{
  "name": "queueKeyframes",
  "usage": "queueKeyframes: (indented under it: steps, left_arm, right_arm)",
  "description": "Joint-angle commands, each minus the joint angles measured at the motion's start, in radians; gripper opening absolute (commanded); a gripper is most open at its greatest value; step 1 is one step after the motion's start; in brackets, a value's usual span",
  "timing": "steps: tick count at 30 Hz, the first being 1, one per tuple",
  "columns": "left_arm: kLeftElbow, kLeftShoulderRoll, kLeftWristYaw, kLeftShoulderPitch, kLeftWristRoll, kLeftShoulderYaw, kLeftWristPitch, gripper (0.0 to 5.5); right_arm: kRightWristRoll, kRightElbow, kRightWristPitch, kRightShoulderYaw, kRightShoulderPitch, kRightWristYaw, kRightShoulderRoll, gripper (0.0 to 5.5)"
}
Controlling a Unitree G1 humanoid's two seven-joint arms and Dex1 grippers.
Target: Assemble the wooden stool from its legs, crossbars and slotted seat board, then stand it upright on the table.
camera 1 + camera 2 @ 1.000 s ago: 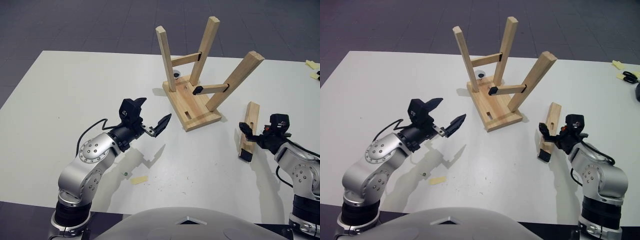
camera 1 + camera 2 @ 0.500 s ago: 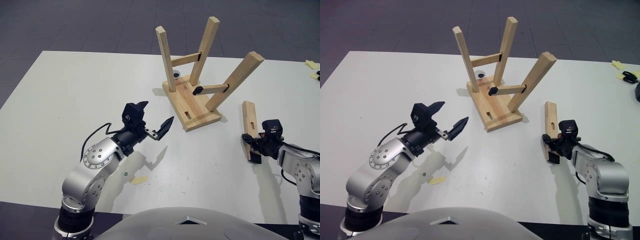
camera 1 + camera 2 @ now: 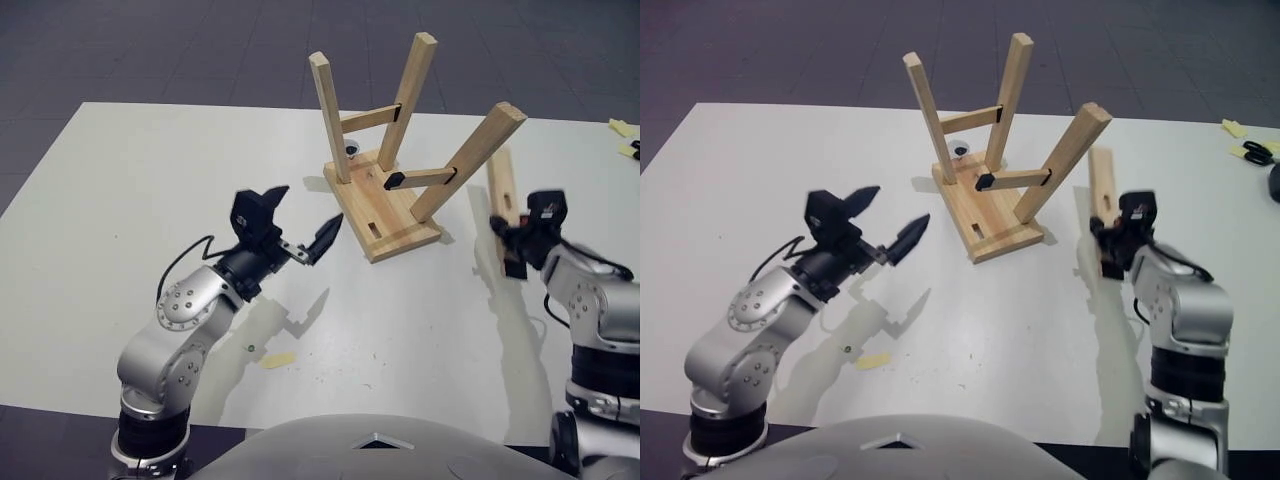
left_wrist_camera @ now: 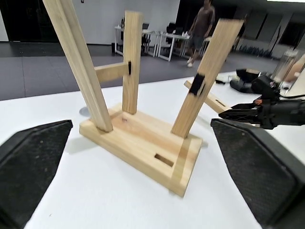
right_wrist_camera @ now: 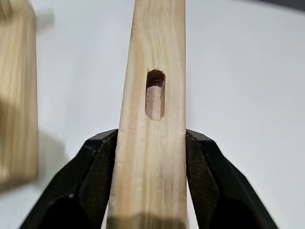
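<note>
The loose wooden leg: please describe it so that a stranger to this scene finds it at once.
On the white table stands a half-built stool, upside down, with three legs rising from its seat board. To its right, the right gripper holds a fourth leg in its jaws. Unlike the others, it is joined to nothing and shows an empty slot.

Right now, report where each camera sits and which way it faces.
Left eye view: head, facing forward and down at the table; left gripper and right gripper show.
Right eye view: beside it, same scene.
Left wrist view: left wrist, facing the upturned stool between its open fingers.
Right wrist view: right wrist, facing along the loose leg clamped in its fingers.
Shared: eye and left wrist views show the stool and held leg.
</note>
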Motion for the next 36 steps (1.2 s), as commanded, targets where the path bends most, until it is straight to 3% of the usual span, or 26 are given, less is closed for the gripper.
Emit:
queueKeyframes:
  steps: [1,5,8,15,30,36]
  left_arm:
    - [0.067,-0.045,0.122,-0.200,-0.483,0.233,0.003,5.40]
    - [0.166,0.005,0.220,-0.355,-0.875,0.308,-0.030,5.40]
    - [0.246,0.061,0.264,-0.433,-0.958,0.300,0.009,5.40]
    - [0.287,0.137,0.354,-0.502,-0.996,0.214,0.036,5.40]
    - [0.299,0.154,0.358,-0.561,-1.110,0.140,0.026,5.40]
    - [0.276,0.187,0.363,-0.551,-1.075,0.103,0.047,4.42]
  right_arm:
    - [-0.118,0.062,-0.432,-0.030,-0.243,-0.043,-0.024,2.11]
    - [-0.182,-0.051,-0.689,0.020,-0.274,0.023,-0.038,2.11]
    - [-0.128,-0.172,-0.700,0.082,-0.246,0.092,0.011,2.11]
    - [-0.092,-0.363,-0.747,0.239,-0.123,0.273,0.018,2.11]
    - [-0.186,-0.519,-0.661,0.411,0.106,0.281,0.091,2.11]
    - [-0.223,-0.517,-0.660,0.439,0.122,0.278,0.106,2.11]
